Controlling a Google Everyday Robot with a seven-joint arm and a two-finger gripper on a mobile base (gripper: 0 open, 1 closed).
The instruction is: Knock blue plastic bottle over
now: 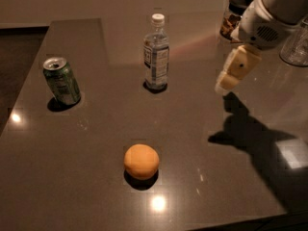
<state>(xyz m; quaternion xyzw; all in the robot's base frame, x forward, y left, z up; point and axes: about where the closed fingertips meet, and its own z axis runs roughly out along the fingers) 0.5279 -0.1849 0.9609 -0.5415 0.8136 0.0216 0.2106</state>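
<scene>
dark glossy table [96,191]: the blue plastic bottle [156,57] stands upright toward the far edge, untouched. the gripper [226,83] hangs right of the bottle, well apart, seemingly lined up for a sideways push; whether it is spread or closed cannot be told.

Kitchen counter [96,186] (jar [235,19], can [61,81], orange [141,161]), end effector [226,83] over its right.

The white arm [284,1] enters from the far right corner and slopes down toward the left. Its bulky white wrist [262,28] carries a vented panel on the near face. Below it the cream-coloured gripper [232,76] hangs on the right side of the scene, angled downward and to the left, touching nothing.
</scene>
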